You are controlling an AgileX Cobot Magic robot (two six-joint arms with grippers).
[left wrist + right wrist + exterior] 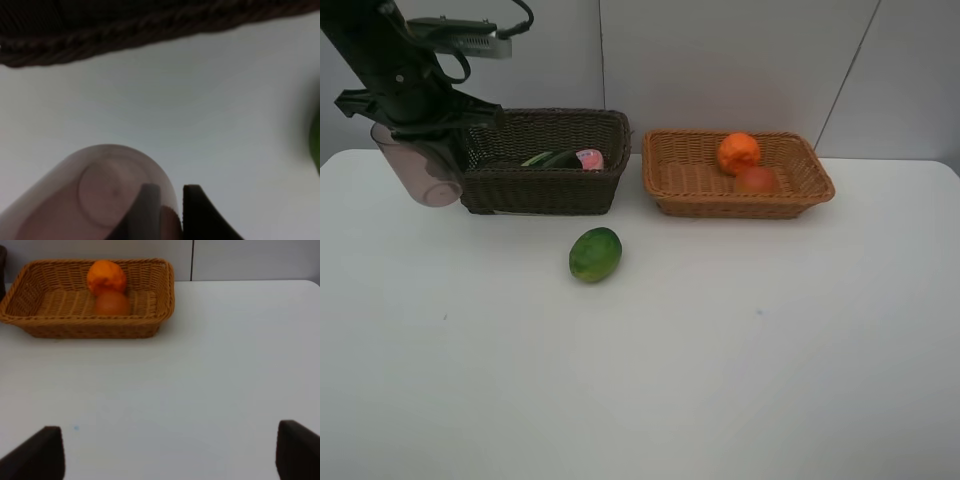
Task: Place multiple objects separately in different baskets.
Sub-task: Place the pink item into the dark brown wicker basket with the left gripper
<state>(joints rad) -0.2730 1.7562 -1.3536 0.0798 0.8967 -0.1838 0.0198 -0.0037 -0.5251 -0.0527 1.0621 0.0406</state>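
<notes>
The left arm's fingers are pinching the rim of a translucent mauve plastic cup, holding it above the white bench beside the dark brown wicker basket, probably for dropping in. The right fingers are hanging spread, empty.

The counter is white. One basket is dark brown and woven. The other basket is light orange-tan. The cup is see-through purple-pink. The oval fruit is green. The orange is bright orange. The left pincer is black.
</notes>
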